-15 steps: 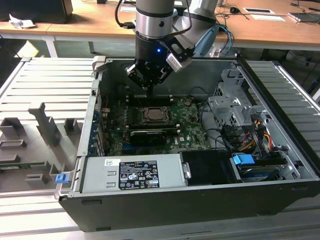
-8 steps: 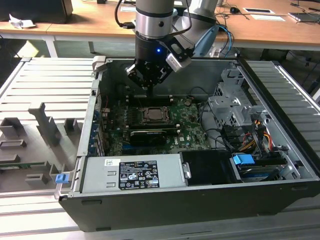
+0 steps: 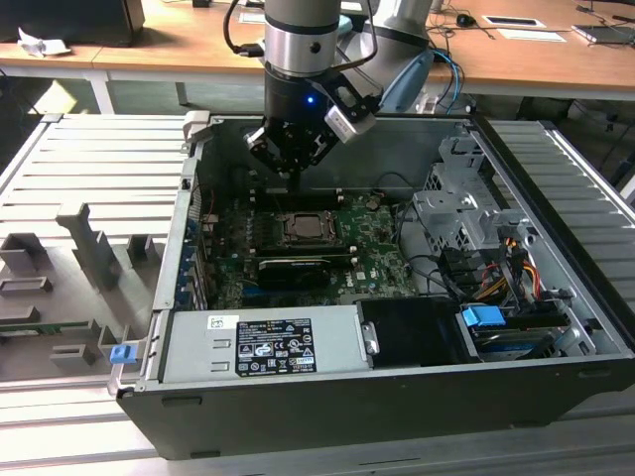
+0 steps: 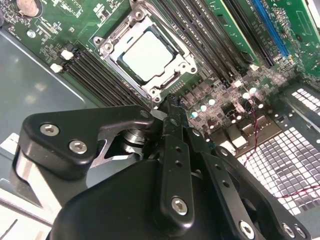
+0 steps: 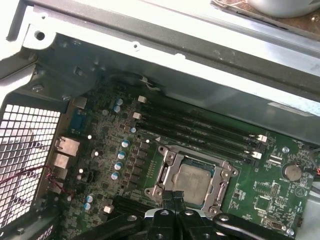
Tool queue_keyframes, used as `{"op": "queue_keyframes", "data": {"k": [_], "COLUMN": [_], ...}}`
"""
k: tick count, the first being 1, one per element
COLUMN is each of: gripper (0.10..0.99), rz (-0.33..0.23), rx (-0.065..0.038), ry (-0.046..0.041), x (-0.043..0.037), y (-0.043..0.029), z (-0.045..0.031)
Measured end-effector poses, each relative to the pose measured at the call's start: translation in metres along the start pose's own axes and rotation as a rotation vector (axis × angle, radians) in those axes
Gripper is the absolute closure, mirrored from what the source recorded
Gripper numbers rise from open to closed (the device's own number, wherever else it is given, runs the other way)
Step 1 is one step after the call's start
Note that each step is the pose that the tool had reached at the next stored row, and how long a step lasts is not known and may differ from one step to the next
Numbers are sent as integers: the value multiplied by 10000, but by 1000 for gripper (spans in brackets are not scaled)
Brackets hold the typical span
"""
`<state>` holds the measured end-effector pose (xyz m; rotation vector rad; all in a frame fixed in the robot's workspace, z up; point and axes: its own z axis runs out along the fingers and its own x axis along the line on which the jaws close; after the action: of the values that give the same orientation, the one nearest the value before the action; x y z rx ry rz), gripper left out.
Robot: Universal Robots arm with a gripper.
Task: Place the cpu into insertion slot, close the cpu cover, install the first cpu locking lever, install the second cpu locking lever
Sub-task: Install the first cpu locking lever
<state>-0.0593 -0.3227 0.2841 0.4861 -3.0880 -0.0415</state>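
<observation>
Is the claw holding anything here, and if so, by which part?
Nothing is visibly held. In the first wrist view the claw is shut with no gap, at the edge of the cpu cover; the cpu lies under it.

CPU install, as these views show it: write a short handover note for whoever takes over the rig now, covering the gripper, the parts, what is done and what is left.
Gripper: shut, holding nothing, its tips at the edge of the cpu cover; whether they touch it cannot be told.
Parts: the cpu sits in the insertion slot, and the cover lies flat over it, framing its top.
Done: cpu placed, cover closed.
Left: both locking levers; their state cannot be told.
</observation>
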Motion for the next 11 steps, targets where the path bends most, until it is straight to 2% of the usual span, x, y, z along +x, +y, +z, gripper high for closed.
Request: {"op": "queue_keyframes", "data": {"k": [7,11], "gripper": [980,980], "rz": [123,214], "rx": [-2,-2], "ry": [-4,-6], "x": [54,151], "y": [19,50], "z": [15,63]}}
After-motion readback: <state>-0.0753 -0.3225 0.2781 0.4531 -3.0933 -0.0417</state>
